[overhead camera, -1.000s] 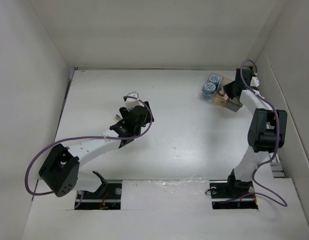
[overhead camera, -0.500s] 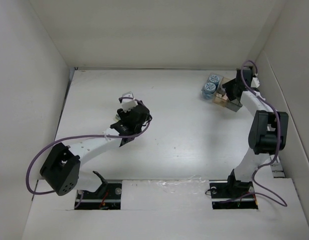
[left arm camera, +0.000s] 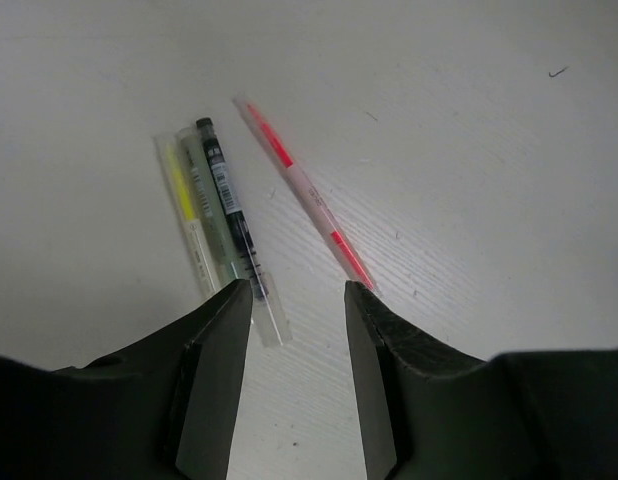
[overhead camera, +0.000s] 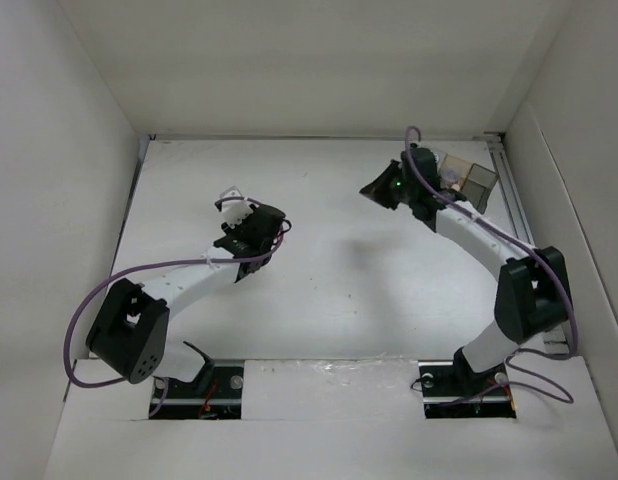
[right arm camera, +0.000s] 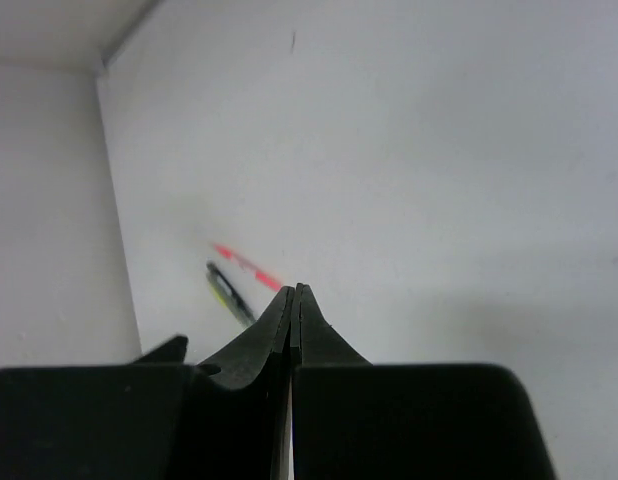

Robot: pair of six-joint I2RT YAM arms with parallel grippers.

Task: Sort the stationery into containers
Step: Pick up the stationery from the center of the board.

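In the left wrist view a pink-red stick lies slanted on the white table. A yellow-green stick and a dark pen lie together in a clear sleeve to its left. My left gripper hangs open just short of them, with the sleeve's clear near end showing between its fingers. Seen from above, my left gripper covers the sticks. My right gripper is shut on nothing and points left across the table. Its wrist view shows the shut tips and, far off, the pink-red stick. The containers stand at the back right, partly behind the right arm.
White walls close in the table on the left, back and right. The right arm's forearm arches over the table in front of the containers. Purple cables loop from both arms near their bases.
My right arm has swung left, away from the containers, and its jaws have closed. The left gripper has moved a little to the left and its jaws have narrowed.
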